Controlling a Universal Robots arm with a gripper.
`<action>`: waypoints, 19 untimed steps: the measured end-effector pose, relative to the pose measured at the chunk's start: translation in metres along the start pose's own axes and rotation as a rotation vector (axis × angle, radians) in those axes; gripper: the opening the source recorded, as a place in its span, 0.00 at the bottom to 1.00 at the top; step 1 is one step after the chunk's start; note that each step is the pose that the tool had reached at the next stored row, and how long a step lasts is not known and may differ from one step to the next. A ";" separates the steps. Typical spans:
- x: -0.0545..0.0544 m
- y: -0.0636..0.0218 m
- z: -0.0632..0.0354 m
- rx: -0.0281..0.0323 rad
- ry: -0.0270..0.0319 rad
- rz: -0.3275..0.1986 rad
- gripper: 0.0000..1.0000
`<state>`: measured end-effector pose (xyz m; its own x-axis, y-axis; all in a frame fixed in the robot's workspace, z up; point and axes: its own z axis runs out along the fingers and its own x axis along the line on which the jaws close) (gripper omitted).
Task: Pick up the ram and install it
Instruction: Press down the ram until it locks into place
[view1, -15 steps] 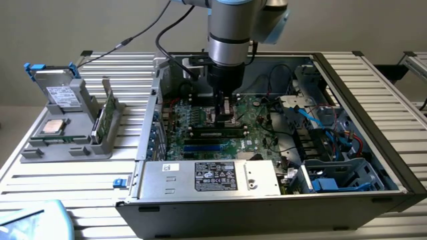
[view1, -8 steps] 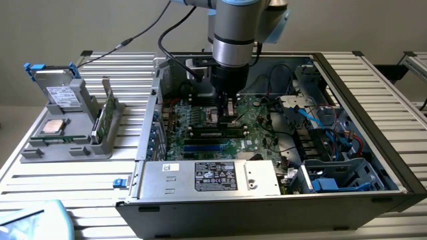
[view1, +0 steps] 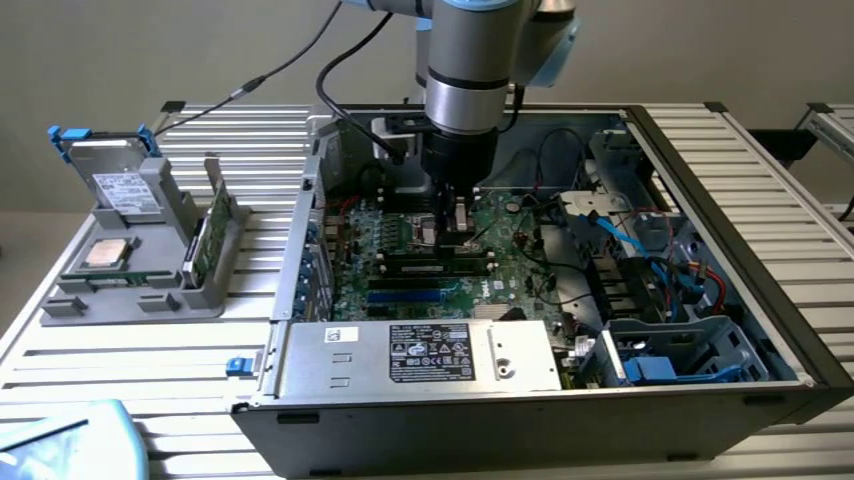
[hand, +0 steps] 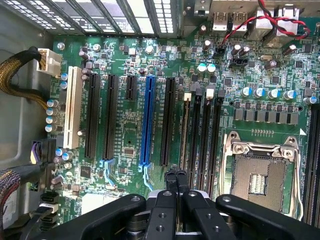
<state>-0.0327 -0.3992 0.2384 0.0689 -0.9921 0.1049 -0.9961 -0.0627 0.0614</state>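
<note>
A ram (hand: 185, 131) stands edge-on in the memory slot nearest the long expansion slots of the green motherboard (hand: 127, 135). In the exterior view this ram (view1: 434, 266) is a dark strip across the board in the open computer case (view1: 787, 300). My gripper (hand: 176, 174) is shut, fingertips pressed together with nothing between them, just beside one end of that stick. I cannot tell whether they touch it. From outside, the gripper (view1: 457, 230) hangs straight down over the board's middle. Another green stick (view1: 211, 232) stands upright in the grey holder left of the case.
The open processor socket (hand: 257, 172) lies beside the memory slots. A silver power supply (view1: 420, 355) fills the case's front, and loose cables (view1: 667, 260) and a blue bracket crowd the exterior view's right. The grey holder (view1: 134, 290) also carries a silver drive (view1: 123, 188) and a square chip (view1: 107, 254).
</note>
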 end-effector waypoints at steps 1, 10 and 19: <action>0.000 0.0000 0.0000 0.0000 0.0000 0.000 0.10; 0.000 0.0002 -0.0014 -0.0006 -0.0070 0.036 0.10; 0.000 0.0002 -0.0017 -0.0109 -0.0139 0.159 0.10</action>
<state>-0.0328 -0.3992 0.2401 -0.0901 -0.9909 0.1004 -0.9938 0.0960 0.0560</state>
